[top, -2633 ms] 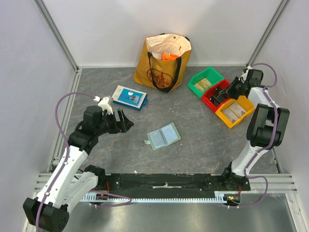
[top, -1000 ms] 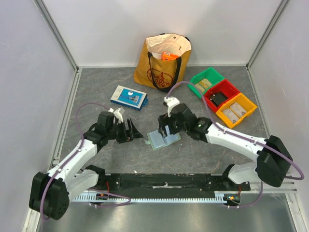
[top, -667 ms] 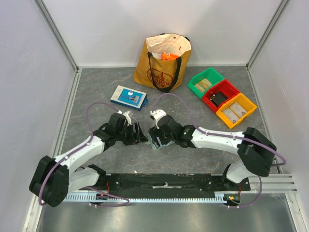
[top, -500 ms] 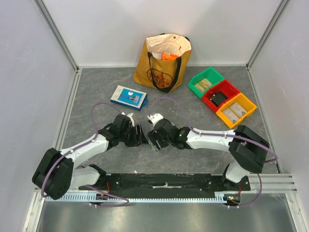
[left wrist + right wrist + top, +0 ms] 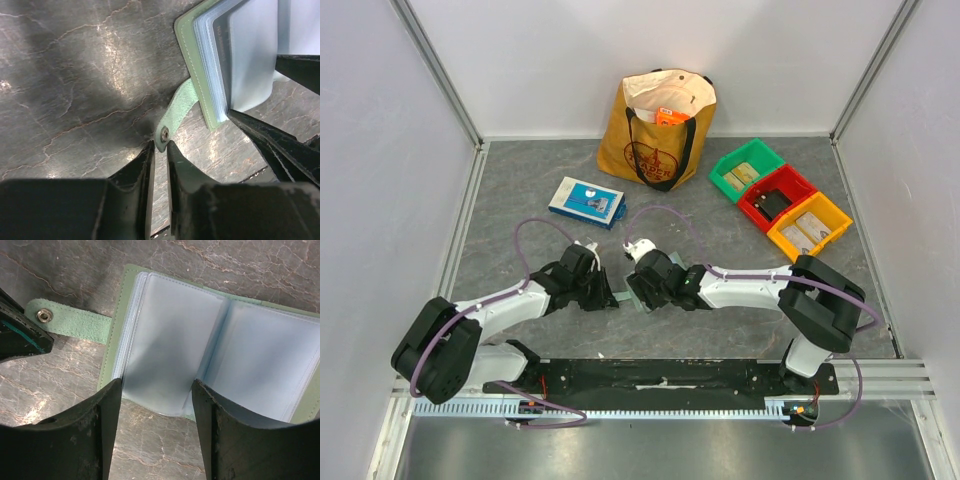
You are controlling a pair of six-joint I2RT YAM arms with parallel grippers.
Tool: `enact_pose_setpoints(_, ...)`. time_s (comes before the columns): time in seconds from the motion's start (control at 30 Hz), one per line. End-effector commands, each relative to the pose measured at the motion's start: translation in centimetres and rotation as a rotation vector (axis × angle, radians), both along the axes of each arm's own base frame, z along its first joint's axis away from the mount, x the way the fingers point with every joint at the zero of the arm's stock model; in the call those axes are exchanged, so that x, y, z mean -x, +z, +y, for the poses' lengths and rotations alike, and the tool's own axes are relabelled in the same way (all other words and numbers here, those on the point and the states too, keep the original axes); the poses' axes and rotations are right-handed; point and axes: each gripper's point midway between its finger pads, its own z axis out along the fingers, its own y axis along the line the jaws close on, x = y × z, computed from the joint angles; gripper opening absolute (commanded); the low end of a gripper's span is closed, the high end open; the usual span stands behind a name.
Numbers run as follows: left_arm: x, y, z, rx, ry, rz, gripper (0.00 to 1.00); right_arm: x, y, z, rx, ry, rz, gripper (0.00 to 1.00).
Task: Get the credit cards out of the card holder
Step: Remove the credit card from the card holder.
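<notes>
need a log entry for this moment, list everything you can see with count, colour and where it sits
card holder: 1, pale green with bluish clear pockets, lying open mid-table between the grippers
tote bag: 1, mustard with black handles, against the back wall
flat box: 1, blue and white, left of the bag
green bin: 1, green, back right
red bin: 1, red, beside the green one
yellow bin: 1, yellow, beside the red one
table: 1, dark grey marbled
left gripper: 1, black, fingers narrowly apart about the holder's snap strap
right gripper: 1, black, open, astride the holder's near edge
</notes>
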Motion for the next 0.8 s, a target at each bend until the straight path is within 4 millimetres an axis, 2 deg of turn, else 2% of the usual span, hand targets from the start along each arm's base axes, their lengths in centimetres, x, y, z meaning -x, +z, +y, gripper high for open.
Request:
enact_pose_setpoints(0.0, -0.6, 0.0, -0.2, 0.009, 0.021, -0.028, 0.17, -1.0, 0.4, 0.3, 0.015, -0.017, -0.048, 0.63)
enact_pose_setpoints(0.07, -0.5, -0.2, -0.1, 0.005, 0.022, -0.024, 0.05, -1.1, 0.6, 0.0, 0.024, -0.025, -0.06, 0.6)
enact_pose_setpoints(0.1, -0.4, -0.3, -0.1, 0.003, 0.021, -0.023, 0.02, -1.2, 0.7, -0.2, 0.029, -0.032, -0.063, 0.58)
enact_pose_setpoints(0.2, -0.3, -0.4, 0.1, -0.004, 0.018, -0.02, 0.02, -1.7, 1.5, -0.8, 0.041, -0.06, -0.09, 0.54)
enact_pose_setpoints(0.37, 0.0, -0.3, 0.3, -0.007, 0.013, -0.022, 0.02, -3.1, 2.8, -2.6, 0.065, -0.138, -0.12, 0.53)
enact_pose_setpoints(0.47, 0.2, -0.3, 0.5, -0.011, 0.015, -0.025, 0.02, -4.6, 3.4, -4.8, 0.081, -0.224, -0.136, 0.54)
enact_pose_setpoints(0.63, 0.3, -0.3, 0.8, -0.018, 0.021, -0.03, 0.02, -6.8, 3.1, -9.9, 0.151, -0.383, -0.137, 0.58)
enact_pose_setpoints(0.77, 0.3, -0.2, 0.8, -0.016, 0.024, -0.027, 0.02, -7.3, 3.9, -11.6, 0.167, -0.419, -0.154, 0.59)
